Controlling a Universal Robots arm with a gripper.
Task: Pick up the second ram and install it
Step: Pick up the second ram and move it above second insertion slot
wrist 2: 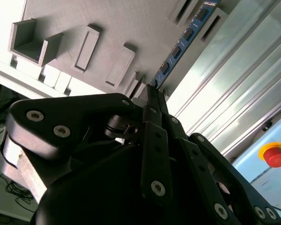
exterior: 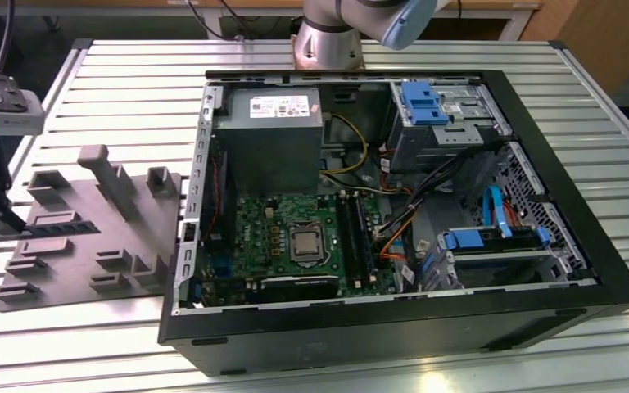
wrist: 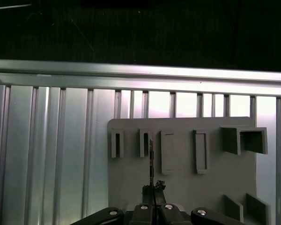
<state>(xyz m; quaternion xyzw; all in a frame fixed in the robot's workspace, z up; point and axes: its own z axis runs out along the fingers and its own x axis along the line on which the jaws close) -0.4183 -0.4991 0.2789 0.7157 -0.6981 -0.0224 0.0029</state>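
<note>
Table (exterior: 128, 98): slatted metal; it carries your tray and your case, the two side by side.
Tray (exterior: 85, 270): grey, moulded with slots, pockets and upright posts; it sits to the exterior view's left of the case.
Above the tray: the ram (wrist 2: 185, 35), a dark stick with a row of small chips. It is held in your gripper, clear of the slots.
Gripper (wrist: 154, 188): at the tray, with your fingers drawn narrow and pinched on the near end of the ram, one on each face. The stick has left its slot.
Case (exterior: 402, 327): black tower laid on its side with the side panel off.
Case contents, far end: grey power supply (exterior: 271, 135), and beside it a drive bay with a blue latch (exterior: 424, 102).
Case contents, middle: green motherboard (exterior: 265, 221) with the processor (exterior: 307, 242) bare. Long black slot strips (exterior: 353, 233) lie just beside the processor.
Case contents, near end: a second bay with blue fittings (exterior: 473, 239), with yellow, orange and blue cables running across to it.
Writing: a white label (exterior: 282, 105) on the power supply; you cannot make out its print.
Other: a red button (wrist 2: 274, 156) beyond the table edge, in the second wrist view.
</note>
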